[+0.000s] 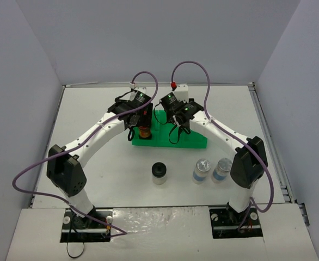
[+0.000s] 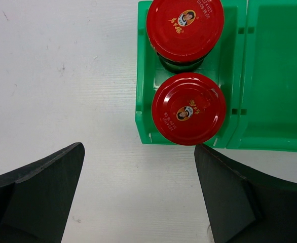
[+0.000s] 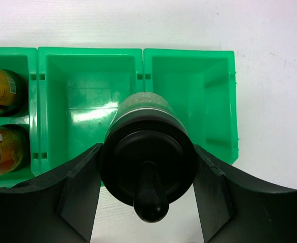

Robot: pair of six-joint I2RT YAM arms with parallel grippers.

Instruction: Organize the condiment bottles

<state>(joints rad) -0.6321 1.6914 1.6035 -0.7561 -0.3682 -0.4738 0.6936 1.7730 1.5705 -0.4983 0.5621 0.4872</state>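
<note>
Both red jars are in the green tray, the right tool grips one black jar, the left tool gapes open, three jars wait.

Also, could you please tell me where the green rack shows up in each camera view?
Top camera: green rack at the centre of the picture.
Left wrist: rack fills the upper right.
Right wrist: rack spans the upper half, behind the gripped black-capped jar.
Shared landmark: the red-capped jars in its left end bin.

Plain pale grey walls enclose the white bench at left, right and top, evenly lit.
</note>
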